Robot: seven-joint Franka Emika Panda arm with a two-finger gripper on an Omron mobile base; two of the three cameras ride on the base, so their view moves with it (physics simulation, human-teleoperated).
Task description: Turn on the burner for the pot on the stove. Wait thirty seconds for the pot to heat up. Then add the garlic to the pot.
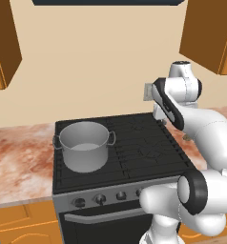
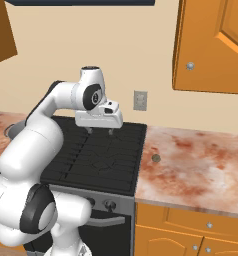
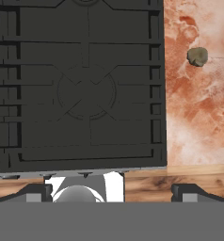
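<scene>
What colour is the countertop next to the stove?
Mottled reddish-brown and cream marble countertop, clearest in the right base view.

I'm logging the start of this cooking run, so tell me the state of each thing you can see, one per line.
pot: upright on the stove's left side, no lid, nothing visible inside.
stove: no flame visible.
garlic: loose on the counter right of the stove.
tool: open, holding nothing, above the stove's right side.
upper cabinet door: closed.
</scene>
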